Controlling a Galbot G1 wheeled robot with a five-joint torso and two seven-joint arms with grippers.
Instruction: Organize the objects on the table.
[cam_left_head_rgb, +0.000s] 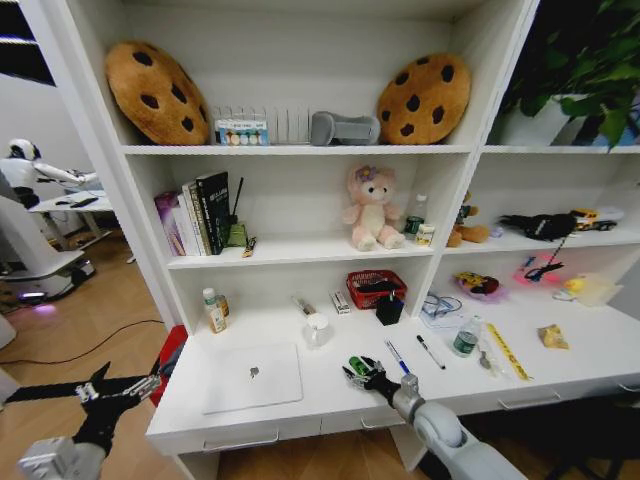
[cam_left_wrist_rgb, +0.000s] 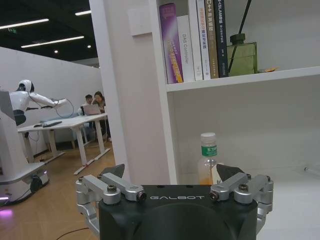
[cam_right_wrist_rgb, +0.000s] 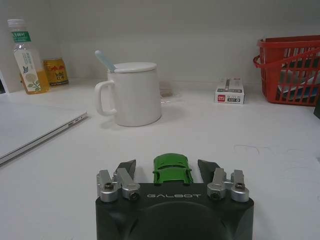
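Right tool (cam_right_wrist_rgb: 170, 167) open around green car (cam_right_wrist_rgb: 172, 168)

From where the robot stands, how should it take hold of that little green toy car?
Across its two long sides, reaching in low from the desk's front edge. The green toy car sits low and flat on the table, nose toward the white mug, and the right gripper already has an open finger on each flank. The left gripper hangs off the desk's end.

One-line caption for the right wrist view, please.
Right gripper open around the green toy car on the white desk, facing a lidded white mug.
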